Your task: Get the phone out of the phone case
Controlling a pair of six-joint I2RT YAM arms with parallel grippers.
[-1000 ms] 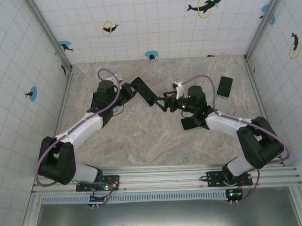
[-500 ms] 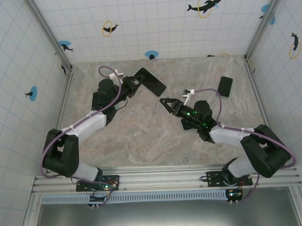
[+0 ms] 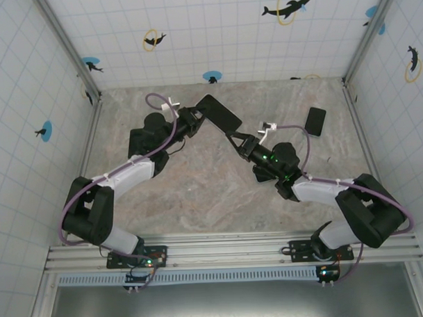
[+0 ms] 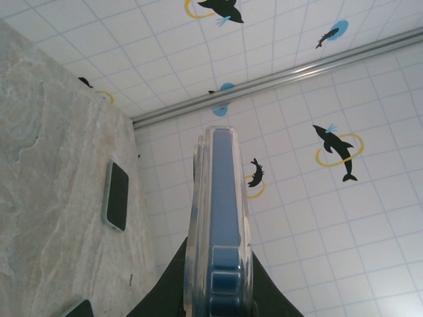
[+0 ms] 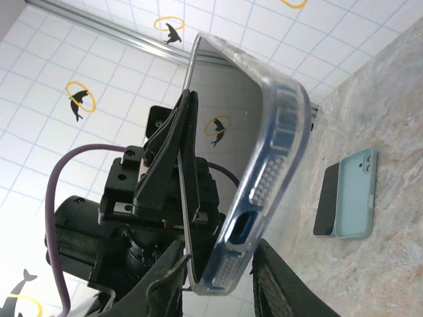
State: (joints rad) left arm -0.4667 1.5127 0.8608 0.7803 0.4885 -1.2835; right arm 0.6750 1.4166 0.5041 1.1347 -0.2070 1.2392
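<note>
Peeling the case (image 5: 283,112) off looks the step in hand: the left gripper (image 3: 194,119) is clamped on the phone (image 3: 220,114), aloft over the table (image 3: 199,194), and the right gripper (image 5: 218,267) is closing on the case's end, so next it must tug that end free.

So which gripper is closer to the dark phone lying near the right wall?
Right. The right gripper is left of that phone; the left gripper sits farther left, holding the cased phone.
</note>
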